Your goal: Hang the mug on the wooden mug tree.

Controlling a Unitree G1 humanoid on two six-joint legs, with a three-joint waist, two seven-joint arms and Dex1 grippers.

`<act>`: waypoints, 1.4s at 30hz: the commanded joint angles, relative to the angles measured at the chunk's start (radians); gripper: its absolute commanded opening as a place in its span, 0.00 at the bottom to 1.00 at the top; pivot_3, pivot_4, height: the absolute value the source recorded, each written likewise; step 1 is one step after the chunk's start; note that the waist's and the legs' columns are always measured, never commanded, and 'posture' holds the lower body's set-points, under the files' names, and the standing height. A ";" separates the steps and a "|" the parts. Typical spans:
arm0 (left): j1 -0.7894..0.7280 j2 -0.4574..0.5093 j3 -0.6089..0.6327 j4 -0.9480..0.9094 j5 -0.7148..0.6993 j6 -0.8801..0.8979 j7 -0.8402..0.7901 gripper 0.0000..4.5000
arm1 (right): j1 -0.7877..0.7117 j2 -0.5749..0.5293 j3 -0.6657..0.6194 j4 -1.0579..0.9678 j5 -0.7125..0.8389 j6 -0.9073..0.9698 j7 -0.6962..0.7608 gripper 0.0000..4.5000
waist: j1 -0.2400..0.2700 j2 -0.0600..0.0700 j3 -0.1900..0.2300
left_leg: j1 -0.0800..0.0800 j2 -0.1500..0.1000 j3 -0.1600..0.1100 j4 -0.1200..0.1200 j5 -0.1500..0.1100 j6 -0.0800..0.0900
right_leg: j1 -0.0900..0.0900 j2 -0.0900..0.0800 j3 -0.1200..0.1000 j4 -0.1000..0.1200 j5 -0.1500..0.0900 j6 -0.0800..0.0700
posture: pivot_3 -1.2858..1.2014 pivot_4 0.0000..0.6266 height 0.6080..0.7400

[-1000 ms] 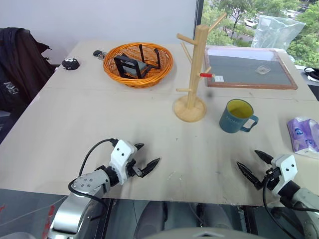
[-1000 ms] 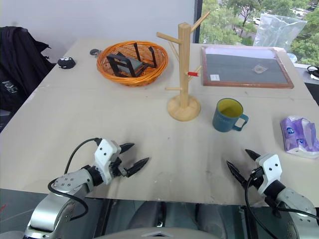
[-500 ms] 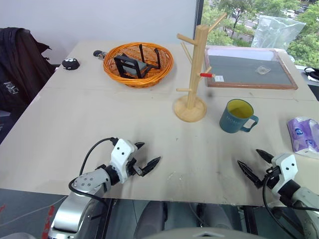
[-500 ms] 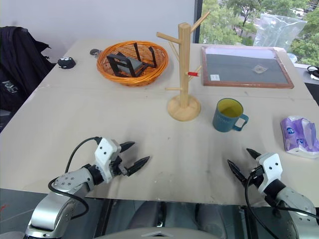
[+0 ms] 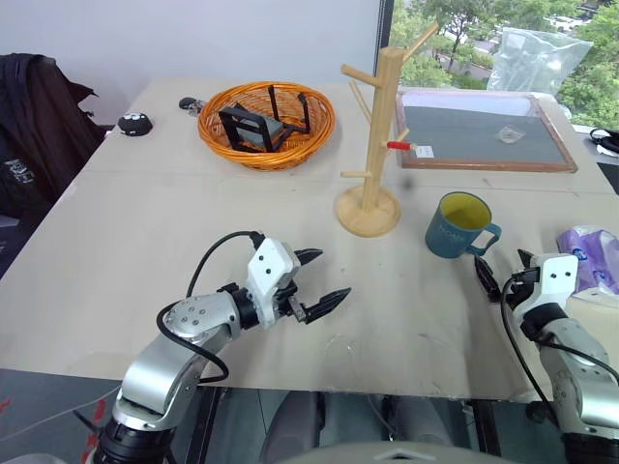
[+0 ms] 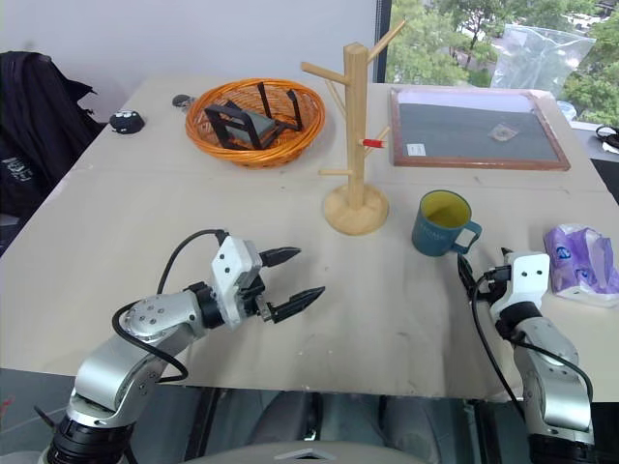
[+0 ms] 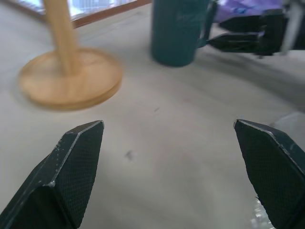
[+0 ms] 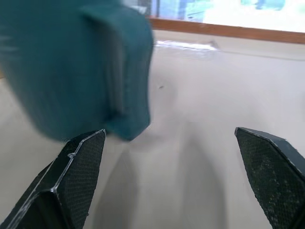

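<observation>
From the head camera, your right gripper hangs with fingers spread wide and empty, just beside the handle of the mug, which stands upright on the table toward its right edge; that puts the handle within reach for a pinch, by the look of it. The wooden mug tree rises just beside the mug, nearer the table's middle, its pegs bare, so the lift to a peg should be short. Your left gripper, fingers released and holding nothing, hovers over the near edge, pointing toward the tree's base, perhaps ready to steady it. The mug shows its teal outside and yellow inside; the orange basket near the far edge holds a black wire frame.

From the left wrist, the open fingers look across bare table at the tree's disc base and the mug.

From the right wrist, the fingers stand parted, and the mug's handle sits close ahead, apart from both.
</observation>
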 commanded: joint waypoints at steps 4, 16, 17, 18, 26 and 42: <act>-0.059 0.025 -0.001 -0.051 -0.040 0.032 -0.011 1.00 | -0.078 0.051 -0.001 0.052 -0.052 -0.053 -0.087 0.98 | -0.001 0.000 0.000 | 0.000 0.000 0.000 0.000 0.000 0.000 | 0.000 0.000 0.000 0.001 0.000 0.000 | 0.52 0.24 0.98; -0.059 0.039 0.001 -0.037 -0.029 0.016 -0.012 1.00 | -0.141 0.055 0.002 0.166 -0.077 -0.126 -0.079 0.60 | -0.001 0.001 0.000 | 0.000 0.000 0.001 0.000 0.000 0.000 | -0.001 0.000 0.001 0.001 0.000 0.000 | 0.52 0.24 0.98; -0.058 0.040 0.001 -0.038 -0.029 0.016 -0.011 1.00 | -0.143 0.054 0.002 0.169 -0.076 -0.131 -0.077 0.50 | -0.001 0.001 0.000 | 0.000 0.000 0.001 0.000 0.000 0.000 | -0.001 0.000 0.001 0.001 0.000 0.000 | 0.52 0.24 0.98; -0.057 0.040 0.001 -0.039 -0.028 0.015 -0.009 1.00 | -0.144 0.053 0.001 0.171 -0.076 -0.134 -0.075 0.36 | -0.001 0.001 0.001 | 0.000 0.000 0.001 0.000 0.000 0.000 | -0.001 0.000 0.001 0.000 0.000 0.000 | 0.52 0.24 0.98; -0.051 0.021 0.000 -0.030 -0.027 0.002 0.008 1.00 | -0.175 0.021 -0.004 0.142 -0.026 -0.143 -0.002 0.01 | 0.000 0.001 0.001 | 0.000 0.000 0.001 0.000 0.000 0.000 | -0.001 0.000 0.001 0.001 0.000 0.000 | 0.52 0.24 0.98; -0.030 -0.146 0.140 -0.122 -0.285 0.014 0.128 1.00 | -0.537 -0.421 0.080 0.152 0.202 0.132 0.584 0.01 | -0.003 0.003 0.003 | -0.001 0.000 0.001 0.001 0.000 0.000 | -0.001 0.000 0.001 0.000 0.000 0.000 | 0.52 0.24 0.98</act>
